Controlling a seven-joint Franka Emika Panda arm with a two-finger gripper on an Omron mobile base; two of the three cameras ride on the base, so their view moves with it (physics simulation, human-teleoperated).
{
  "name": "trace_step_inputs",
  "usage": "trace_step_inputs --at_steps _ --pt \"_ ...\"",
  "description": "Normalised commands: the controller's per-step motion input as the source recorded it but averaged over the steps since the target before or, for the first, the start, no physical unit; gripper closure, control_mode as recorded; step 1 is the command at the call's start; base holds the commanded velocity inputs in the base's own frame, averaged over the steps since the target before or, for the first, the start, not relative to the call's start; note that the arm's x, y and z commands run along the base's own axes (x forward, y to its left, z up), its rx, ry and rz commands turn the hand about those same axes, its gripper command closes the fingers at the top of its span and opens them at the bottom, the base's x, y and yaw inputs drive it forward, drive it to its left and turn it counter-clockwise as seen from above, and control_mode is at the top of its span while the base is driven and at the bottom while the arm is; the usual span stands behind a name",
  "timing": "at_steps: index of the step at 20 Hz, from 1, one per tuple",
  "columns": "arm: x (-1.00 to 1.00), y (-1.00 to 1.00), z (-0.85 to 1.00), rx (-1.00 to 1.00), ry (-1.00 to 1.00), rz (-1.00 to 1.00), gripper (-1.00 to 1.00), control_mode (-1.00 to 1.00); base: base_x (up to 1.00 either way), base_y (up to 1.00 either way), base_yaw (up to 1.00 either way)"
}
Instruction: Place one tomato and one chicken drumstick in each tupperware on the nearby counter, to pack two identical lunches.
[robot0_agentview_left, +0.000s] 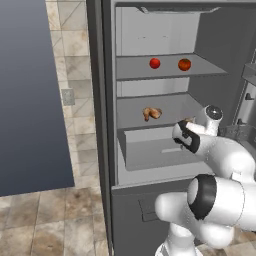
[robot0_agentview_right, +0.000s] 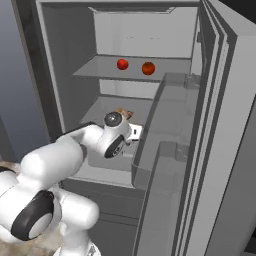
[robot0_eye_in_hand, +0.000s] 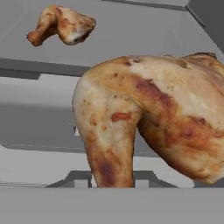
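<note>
Left base view: we see two tomatoes (robot0_agentview_left: 155, 63) on the fridge's upper shelf (robot0_agentview_left: 200, 67) and one chicken drumstick (robot0_agentview_left: 151, 113) on the middle shelf. Right base view: the arm reaches inside. Hand view: the hand, clamped shut, holds a second drumstick (robot0_eye_in_hand: 153, 118).

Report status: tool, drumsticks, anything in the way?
Tool shut on near chicken drumstick at fridge's middle shelf. Second drumstick lies further back; two tomatoes on the shelf above. Nothing in the way.
</note>
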Motion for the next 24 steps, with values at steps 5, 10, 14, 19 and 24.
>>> trace_step_inputs --at_steps 5,10,14,19,24 --pt "-0.81 0.50 0.81 -0.04 0.26 0.11 1.00 -1.00 0.00 0.00 0.00" --pt "-0.87 0.42 0.68 -0.01 0.09 0.12 1.00 -1.00 0.00 0.00 0.00" --pt "-0.78 0.04 0.19 0.00 -0.03 0.11 1.00 -1.00 0.00 0.00 0.00" --pt "-0.98 0.02 0.07 -0.01 -0.15 0.10 1.00 -1.00 0.00 0.00 0.00" --pt "-0.71 0.08 0.30 -0.04 -0.20 0.00 1.00 -1.00 0.00 0.00 0.00"
